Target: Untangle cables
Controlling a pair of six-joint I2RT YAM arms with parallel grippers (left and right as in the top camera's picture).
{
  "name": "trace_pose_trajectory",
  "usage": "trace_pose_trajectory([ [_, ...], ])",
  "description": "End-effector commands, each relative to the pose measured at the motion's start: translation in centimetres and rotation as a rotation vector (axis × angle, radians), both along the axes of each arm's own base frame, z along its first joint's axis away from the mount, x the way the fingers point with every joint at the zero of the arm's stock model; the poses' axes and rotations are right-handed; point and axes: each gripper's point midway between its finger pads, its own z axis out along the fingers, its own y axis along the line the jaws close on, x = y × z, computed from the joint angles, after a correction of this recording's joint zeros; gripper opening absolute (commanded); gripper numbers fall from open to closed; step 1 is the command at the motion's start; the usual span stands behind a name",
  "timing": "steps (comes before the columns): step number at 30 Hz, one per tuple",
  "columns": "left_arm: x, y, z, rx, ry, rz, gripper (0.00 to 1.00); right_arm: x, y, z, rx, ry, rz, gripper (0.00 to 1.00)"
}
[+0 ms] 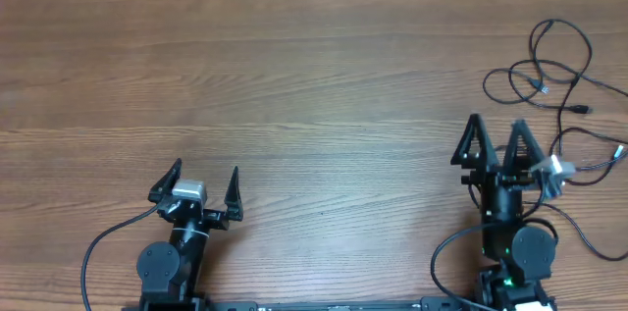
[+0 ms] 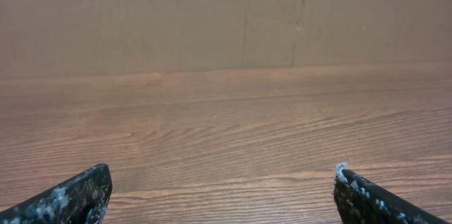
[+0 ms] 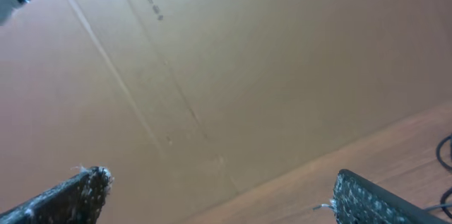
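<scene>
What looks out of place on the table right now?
Only the cables: they lie tangled in loose loops at the far right of the table, some strands running past the picture's edge. The right gripper beside them and the left gripper are open and empty. Nothing looks damaged.

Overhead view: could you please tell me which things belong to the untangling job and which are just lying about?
Job: cables, left gripper, right gripper, both open.
Just there: table, arm wires, cardboard wall.
</scene>
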Motion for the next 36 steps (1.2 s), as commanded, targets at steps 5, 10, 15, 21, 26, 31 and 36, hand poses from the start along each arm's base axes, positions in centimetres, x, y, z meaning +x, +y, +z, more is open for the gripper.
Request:
trace_pose_trajectory([
  [5, 0.0, 0.2, 0.0, -0.005, -0.001, 0.011, 0.99, -0.4, -0.2, -1.0, -0.001, 0.016, -0.007, 1.00],
  [10, 0.0, 0.2, 0.0, -0.005, -0.001, 0.011, 1.00, -0.6, -0.2, -3.4, -0.016, 0.120, -0.007, 1.00],
  [15, 0.0, 0.2, 0.0, -0.005, -0.001, 0.011, 1.00, -1.3, -0.3, -6.5, -0.035, 0.245, -0.007, 1.00],
  [21, 0.0, 0.2, 0.0, -0.005, -0.001, 0.011, 1.00, -2.4, -0.6, -9.2, -0.050, 0.351, -0.014, 1.00],
  [26, 0.0, 0.2, 0.0, -0.005, -0.001, 0.011, 1.00, -2.7, -0.5, -8.1, -0.155, 0.306, -0.016, 1.00],
  [31, 0.0, 0.2, 0.0, -0.005, -0.001, 0.011, 0.99, -2.8, 0.1, -7.7, -0.359, 0.285, -0.006, 1.00],
  [36, 0.0, 0.2, 0.0, -0.005, -0.001, 0.011, 1.00, -2.8, 1.1, -8.0, -0.547, 0.278, 0.039, 1.00],
])
